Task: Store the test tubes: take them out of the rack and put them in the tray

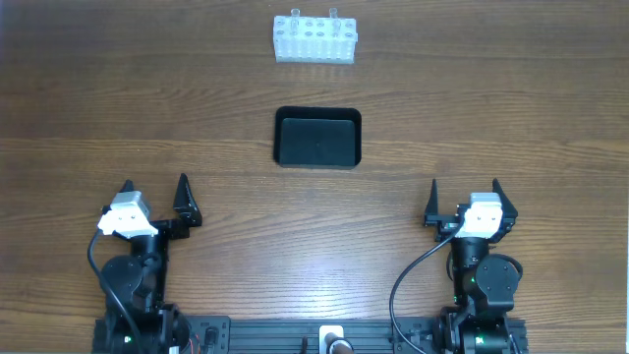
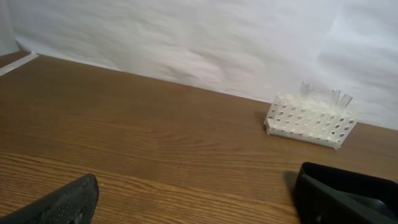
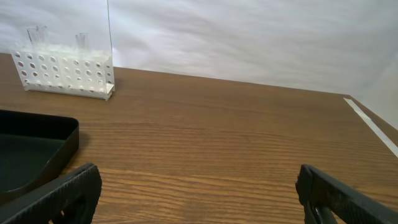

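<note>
BENCH SET FOR TUBE TRANSFER: A wooden bench [image 1: 511, 108] carries the whole job. Near its front edge, the left gripper [image 1: 155, 187] and right gripper [image 1: 464, 189] sit well apart from each other, both with jaws spread wide and holding nothing. At mid-bench lies the black tray [image 1: 317, 140], shallow-walled and with nothing in it. Beyond it, at the far side, stands the white perforated rack [image 1: 314, 44]. At least three clear test tubes [image 1: 294, 17] can be made out there, upright and spaced apart along the rack. The tubes look light, stiff, smooth and likely breakable. A gentle pinch on the stretch showing above the rack, then a straight lift, seems the safest hold. The rack itself looks light enough to shift if a tube drags.
</note>
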